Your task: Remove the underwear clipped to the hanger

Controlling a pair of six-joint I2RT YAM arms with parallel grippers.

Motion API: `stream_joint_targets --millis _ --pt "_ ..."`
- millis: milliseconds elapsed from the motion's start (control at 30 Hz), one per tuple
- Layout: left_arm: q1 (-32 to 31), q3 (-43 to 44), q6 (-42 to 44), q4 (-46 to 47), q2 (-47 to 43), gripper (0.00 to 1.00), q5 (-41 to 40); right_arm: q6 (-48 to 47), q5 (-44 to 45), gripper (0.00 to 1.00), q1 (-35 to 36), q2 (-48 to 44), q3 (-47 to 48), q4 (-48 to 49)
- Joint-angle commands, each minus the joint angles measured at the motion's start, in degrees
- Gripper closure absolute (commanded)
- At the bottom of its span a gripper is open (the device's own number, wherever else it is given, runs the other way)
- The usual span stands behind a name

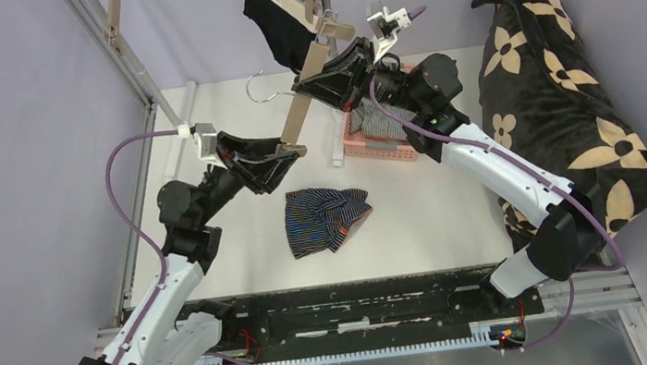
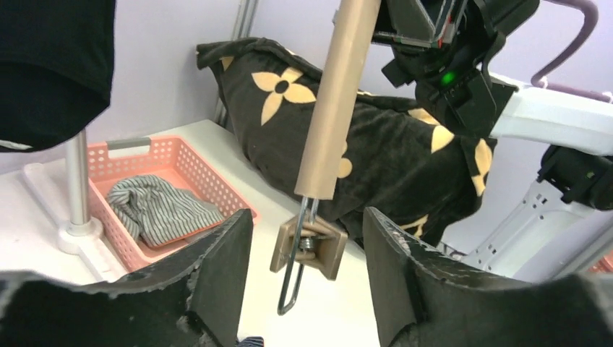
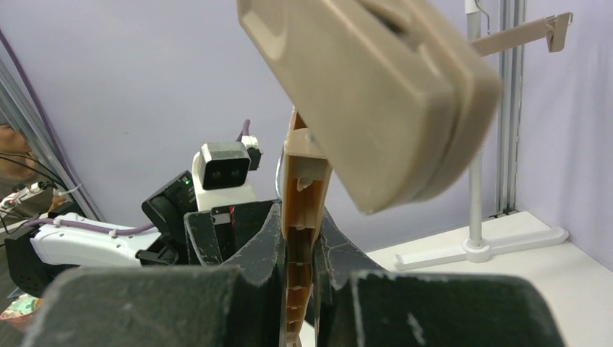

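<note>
A tan hanger [image 1: 304,92] hangs tilted above the table. The plain black underwear [image 1: 277,25] hangs from another hanger behind it and shows in the left wrist view [image 2: 50,65]. My right gripper [image 1: 321,80] is shut on the hanger's bar [image 3: 302,210]. My left gripper [image 1: 290,152] is open, its fingers either side of the hanger's empty lower clip [image 2: 312,246] without touching it. The navy striped underwear [image 1: 326,217] lies loose on the table. The grey-white underwear [image 1: 382,119] lies in the pink basket [image 2: 116,155].
A large black flower-print blanket [image 1: 560,88] is heaped at the right. A white stand's pole and base [image 3: 473,181] rise beside the basket. The hanger's metal hook [image 1: 260,88] juts left. Metal frame posts [image 1: 122,49] stand at the back left.
</note>
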Motion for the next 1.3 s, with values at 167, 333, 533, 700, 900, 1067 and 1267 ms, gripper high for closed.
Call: stream_joint_targets --millis 167,333,533,700,900,1067,1267 --pt "0.1 7.1 3.6 -2.9 -2.1 0.32 -4.1 -0.3 -0.2 0.99 0.5 -1.8 1.4 3.2" --pt "0.1 8.7 3.3 -3.4 0.7 0.34 -1.3 -0.2 -0.2 0.99 0.5 -1.9 1.6 2.9" --pt "0.1 8.4 2.8 -1.9 2.1 0.35 0.6 -0.3 -0.2 0.99 0.7 -2.0 1.8 2.7" --pt "0.1 7.2 1.4 1.9 2.7 0.43 1.5 -0.4 -0.3 0.99 0.8 -1.8 2.2 2.5" --pt "0.1 7.4 0.0 3.6 3.9 0.69 2.4 -0.2 -1.5 0.99 1.0 -1.5 2.5 2.4" --pt "0.1 8.7 -0.2 1.7 5.0 0.62 4.3 -0.9 -1.6 0.99 1.3 -1.7 2.5 1.7" --pt "0.1 9.1 -1.2 1.3 6.0 0.54 7.1 -1.2 -1.6 0.99 1.3 -1.6 2.8 1.4"
